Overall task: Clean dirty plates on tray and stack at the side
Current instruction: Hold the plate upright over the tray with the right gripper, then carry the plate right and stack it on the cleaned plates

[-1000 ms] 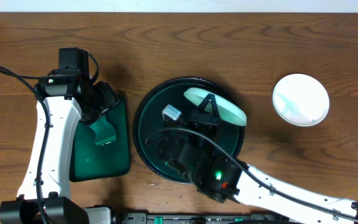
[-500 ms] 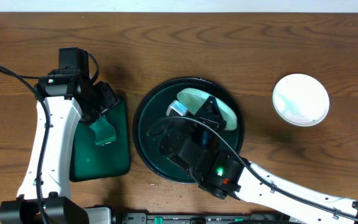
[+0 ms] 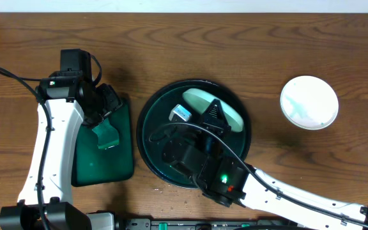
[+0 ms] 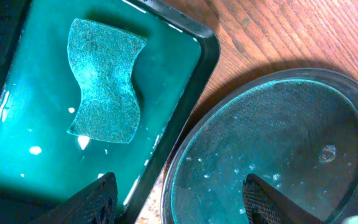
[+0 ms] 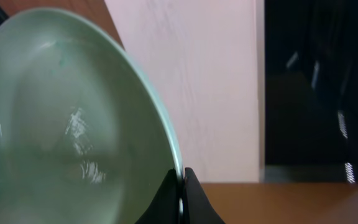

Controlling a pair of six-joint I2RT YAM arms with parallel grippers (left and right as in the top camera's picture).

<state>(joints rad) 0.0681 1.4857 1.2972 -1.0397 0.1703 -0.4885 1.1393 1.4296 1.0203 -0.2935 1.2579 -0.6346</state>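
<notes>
Over the round tray [image 3: 149,115], my right end effector [image 5: 180,190] is clamped shut on the rim of a mint plate [image 5: 73,143]. I count two plates in all: this one and a white plate [image 3: 309,102], which lies flat on the table [image 3: 235,45] well to the right of the tray. The mint plate is shallow and glossy, with a small green fleck near its upper edge. From overhead it is tilted above the tray's far-right part (whether its lower edge touches the tray I cannot tell, since my arm covers it). The white plate has pale green smears on it, though fainter marks would be too small to see from this height.

There are two trays: the round one and one rectangular tray [image 4: 194,93] just to its left. One green sponge [image 4: 104,81] lies in shallow water in the rectangular one. My left end effector [image 4: 179,199] hangs above that tray's edge, fingers apart and holding nothing.
</notes>
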